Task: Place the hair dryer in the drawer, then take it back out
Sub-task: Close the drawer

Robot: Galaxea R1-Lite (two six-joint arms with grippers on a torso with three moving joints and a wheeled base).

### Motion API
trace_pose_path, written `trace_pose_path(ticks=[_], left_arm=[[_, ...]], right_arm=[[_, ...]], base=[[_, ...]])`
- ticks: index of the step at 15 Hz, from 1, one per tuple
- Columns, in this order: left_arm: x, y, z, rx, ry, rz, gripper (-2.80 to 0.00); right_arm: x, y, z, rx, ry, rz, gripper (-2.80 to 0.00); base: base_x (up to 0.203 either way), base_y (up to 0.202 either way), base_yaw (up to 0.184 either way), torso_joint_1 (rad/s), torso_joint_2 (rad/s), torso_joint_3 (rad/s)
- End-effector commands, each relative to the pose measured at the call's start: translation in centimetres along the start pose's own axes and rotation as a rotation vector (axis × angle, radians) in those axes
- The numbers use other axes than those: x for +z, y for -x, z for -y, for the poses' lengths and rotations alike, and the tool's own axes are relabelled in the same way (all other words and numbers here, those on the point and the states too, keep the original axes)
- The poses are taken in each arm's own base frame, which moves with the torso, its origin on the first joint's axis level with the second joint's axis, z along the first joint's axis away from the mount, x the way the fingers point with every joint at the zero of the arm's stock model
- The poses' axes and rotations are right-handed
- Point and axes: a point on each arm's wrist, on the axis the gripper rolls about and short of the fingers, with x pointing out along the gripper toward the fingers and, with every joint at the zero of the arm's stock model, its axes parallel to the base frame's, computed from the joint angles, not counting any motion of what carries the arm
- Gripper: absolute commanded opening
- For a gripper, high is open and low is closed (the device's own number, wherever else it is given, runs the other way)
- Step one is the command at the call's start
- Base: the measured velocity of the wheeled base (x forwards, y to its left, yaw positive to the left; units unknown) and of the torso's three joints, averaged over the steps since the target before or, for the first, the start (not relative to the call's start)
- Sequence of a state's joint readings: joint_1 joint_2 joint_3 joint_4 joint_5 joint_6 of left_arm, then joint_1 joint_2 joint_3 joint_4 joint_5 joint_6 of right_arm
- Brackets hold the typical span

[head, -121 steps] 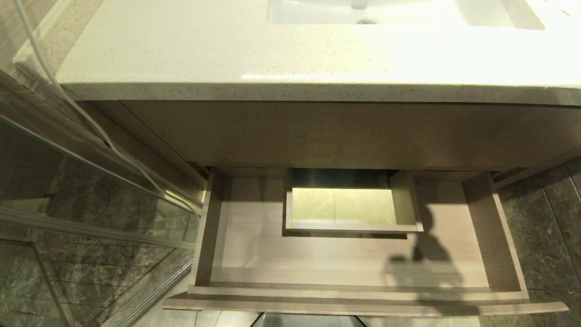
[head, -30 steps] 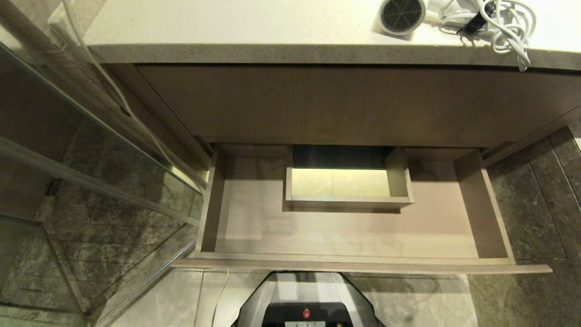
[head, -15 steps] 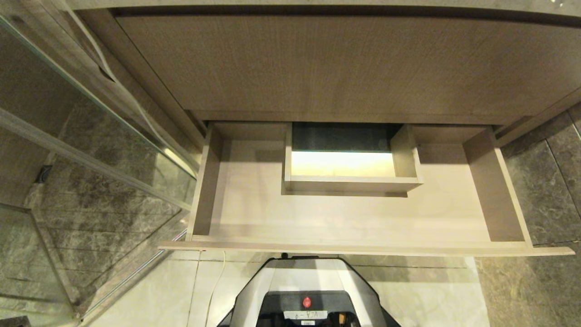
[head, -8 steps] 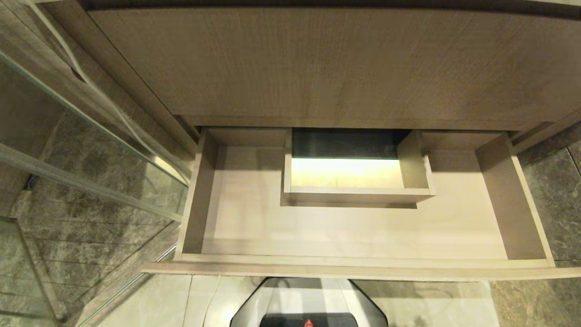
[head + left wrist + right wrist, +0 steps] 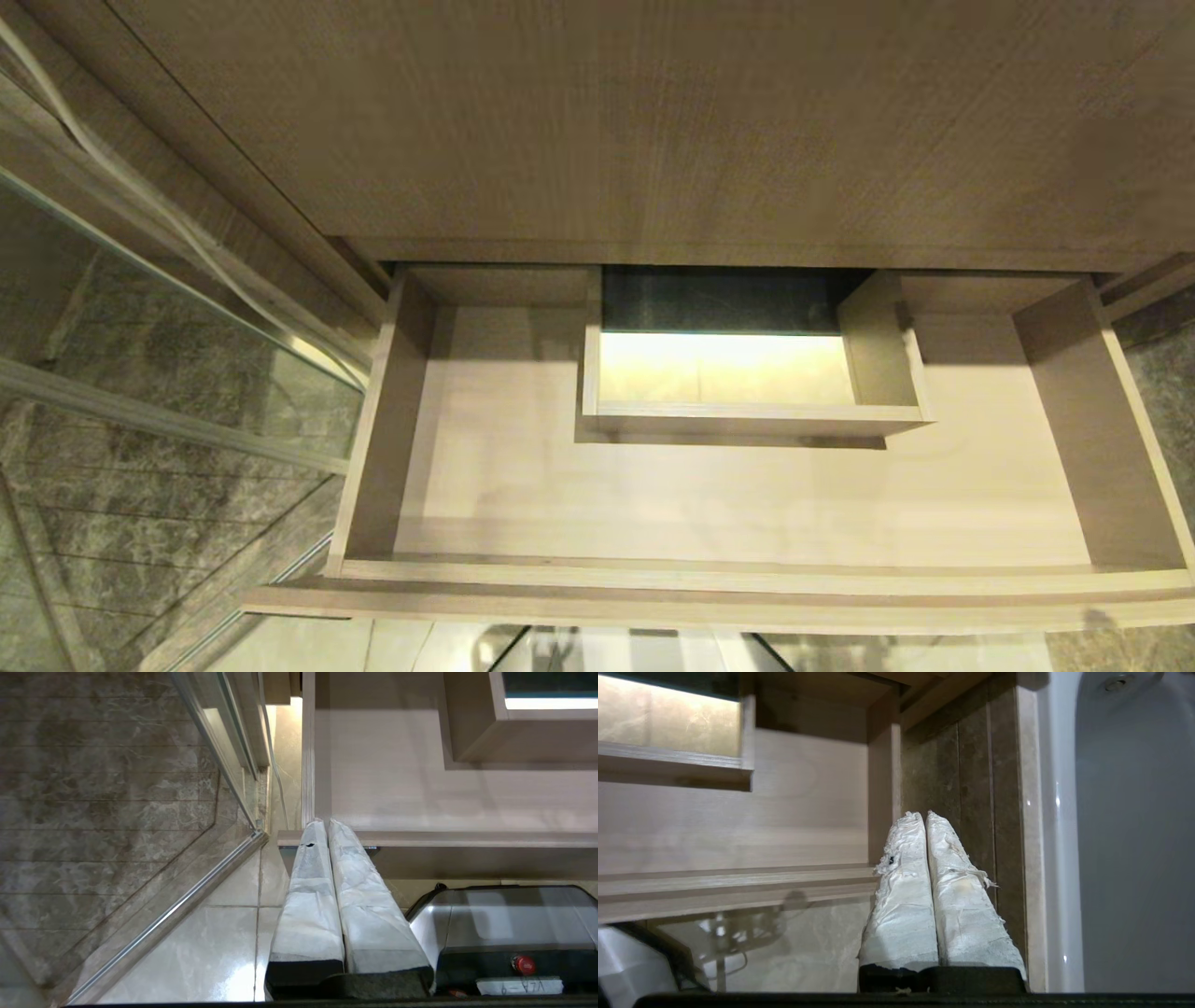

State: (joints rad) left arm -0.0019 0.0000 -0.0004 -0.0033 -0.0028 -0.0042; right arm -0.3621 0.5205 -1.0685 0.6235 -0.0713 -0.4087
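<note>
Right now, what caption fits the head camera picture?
Open, empty wood-grain drawer with its boxed cutout below the vanity panel.

The drawer (image 5: 747, 504) runs past the head view's right edge.

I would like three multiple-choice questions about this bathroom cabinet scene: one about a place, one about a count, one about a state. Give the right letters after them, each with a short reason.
1. Where does the boxed rectangular cutout sit in the wide beige wood-grain drawer?
A. at the back, near the middle
B. at the front left corner
C. against the right side wall

2. How many hair dryers lie inside the drawer?
A. two
B. one
C. none

3. In what state is the right gripper?
A. wide open
B. shut, holding nothing
C. shut on a cord

Answers:
1 A, the head view shows the cutout against the back wall, about central.
2 C, only the pale floor of the drawer shows.
3 B, its white-wrapped fingers lie pressed together with nothing between them.
</note>
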Motion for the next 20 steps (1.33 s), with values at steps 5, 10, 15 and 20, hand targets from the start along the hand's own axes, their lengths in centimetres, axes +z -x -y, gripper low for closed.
trace_pose_path(ticks=[5,10,15,20], left_arm=[[0.0,0.0,0.0,0.0,0.0,-0.002,-2.8],[-0.1,0.0,0.0,0.0,0.0,-0.003,-2.8],[0.0,0.0,0.0,0.0,0.0,-0.002,-2.8],[-0.1,0.0,0.0,0.0,0.0,-0.003,-2.8]], right_arm=[[0.1,-0.1,0.1,-0.034,0.0,0.0,-2.8],[-0.3,-0.2,-0.1,-0.025,0.001,-0.013,-2.8],[-0.3,-1.7,-0.1,-0.022,0.009,-0.078,-2.8],[-1.1,-6.9,-0.6,0.015,0.052,-0.5,-2.8]], base=[[0.0,0.0,0.0,-0.04,0.37,0.35],[0.0,0.0,0.0,-0.054,0.34,0.279],[0.0,0.0,0.0,-0.024,0.28,0.169],[0.0,0.0,0.0,0.002,0.05,0.042]])
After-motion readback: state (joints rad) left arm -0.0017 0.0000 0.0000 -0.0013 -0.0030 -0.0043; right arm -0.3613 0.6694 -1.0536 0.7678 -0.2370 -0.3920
